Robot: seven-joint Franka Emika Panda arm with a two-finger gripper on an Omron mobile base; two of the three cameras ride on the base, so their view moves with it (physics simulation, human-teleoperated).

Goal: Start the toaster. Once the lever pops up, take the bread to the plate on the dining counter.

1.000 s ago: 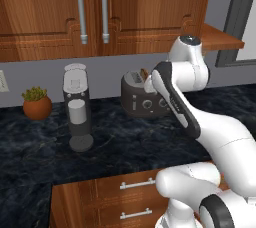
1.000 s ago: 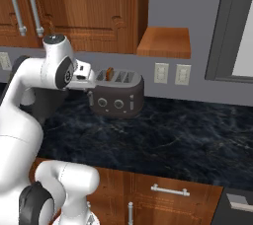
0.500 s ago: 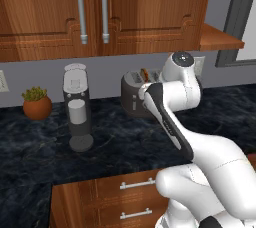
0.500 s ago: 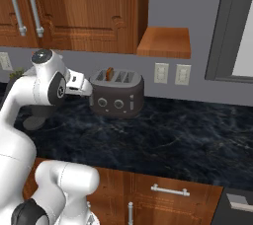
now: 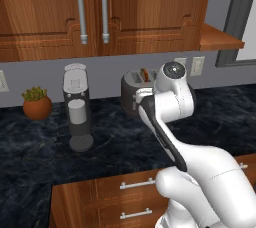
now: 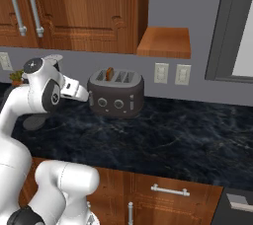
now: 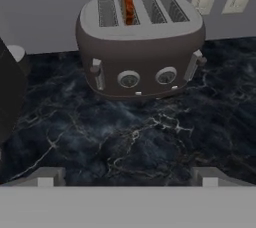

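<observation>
1. Left base view: a black marbled counter runs under wooden wall cabinets. A coffee machine stands near a small potted plant. The toaster sits by the wall, half hidden behind the white arm, with the bread poking out of its top.
2. Right base view: the toaster stands against the grey wall, left of two wall sockets. The bread stands upright in a slot. A lever shows on its front, right of the round knobs. The hand reaches toward its left end.
3. Hand view: the toaster lies ahead, apart from the gripper, whose fingertips sit wide apart with nothing between them. The bread rises from a slot; levers flank the knobs.
</observation>
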